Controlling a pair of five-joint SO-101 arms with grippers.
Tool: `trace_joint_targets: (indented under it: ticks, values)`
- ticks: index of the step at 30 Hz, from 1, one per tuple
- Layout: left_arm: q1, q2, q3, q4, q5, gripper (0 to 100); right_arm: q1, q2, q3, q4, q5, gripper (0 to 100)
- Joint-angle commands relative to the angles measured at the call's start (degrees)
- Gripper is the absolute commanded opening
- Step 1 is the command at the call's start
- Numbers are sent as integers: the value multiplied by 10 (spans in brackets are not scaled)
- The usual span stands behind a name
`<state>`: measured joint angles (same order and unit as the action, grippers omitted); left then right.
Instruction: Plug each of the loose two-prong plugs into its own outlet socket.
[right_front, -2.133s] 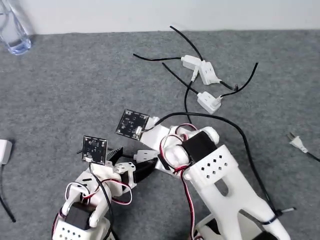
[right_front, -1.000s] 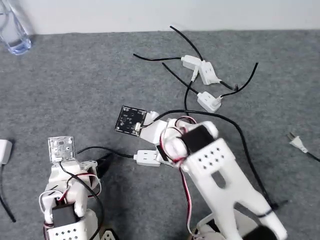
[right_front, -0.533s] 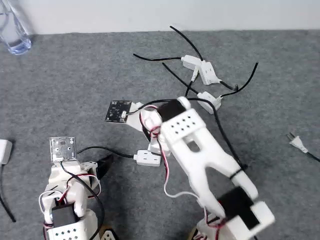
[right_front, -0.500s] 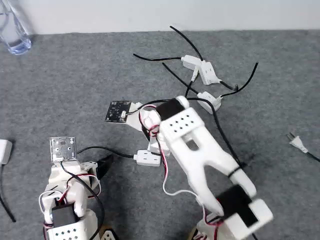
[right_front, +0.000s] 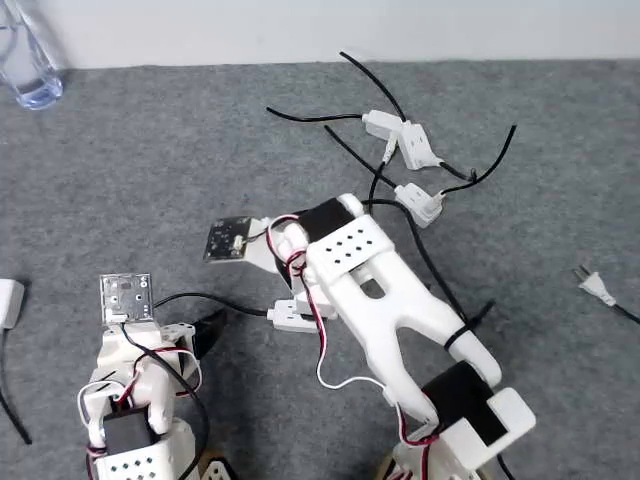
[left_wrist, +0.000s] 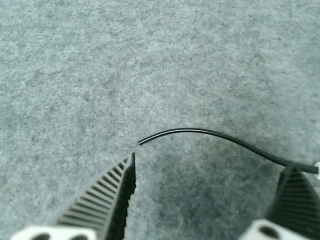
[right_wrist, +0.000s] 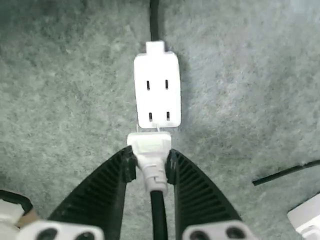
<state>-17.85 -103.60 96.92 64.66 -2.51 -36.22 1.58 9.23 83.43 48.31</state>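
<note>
High view: the grey worktop (right_front: 120, 170) carries the whole set. The right arm (right_front: 375, 300) lies stretched across the centre, wrist bent down over a white outlet socket (right_front: 290, 318) that rests flat near the middle. The socket's black cord (right_front: 215, 300) runs toward the left arm (right_front: 135, 400), which is folded at the near-left corner. One joined pair (right_front: 400, 135) and a second joined pair (right_front: 418, 203) lie toward the far right, apparently already mated. A loose plug (right_front: 597, 285) lies at the right edge, well apart from any socket and not yet plugged in.

Left wrist view: the left pincer (left_wrist: 211, 165) is spread wide and holds nothing. It hangs just above the bare free end of the cord, which curves across the worktop between its fingers (left_wrist: 107, 200). It is judged well placed to pin the cord so that the socket does not slide under a push.

Right wrist view: the right pincer (right_wrist: 150, 157) is clamped on a white plug (right_wrist: 149, 145), gripped by its flanks so that the prongs point straight ahead. The plug sits a little left of the socket's long axis, with bare prongs showing in a small gap between its front and the socket's near end. The prongs are not yet in the socket. The slots on the socket's top face are unoccupied. The step in hand is judged to be insertion, needing a small shift to the right, then a straight push.
</note>
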Motion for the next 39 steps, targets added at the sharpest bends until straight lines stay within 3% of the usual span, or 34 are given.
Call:
trace_joint_targets:
  ticks: [1,15,39]
  values:
    - [-4,-6,-5,4,-5,418,-1,-3,-31,7,40,8]
    - [-4,-6,-5,4,-5,418,0,59,-33,-28,58,8]
    - [-4,-6,-5,4,-5,418,0,-10,-32,-14,74,8]
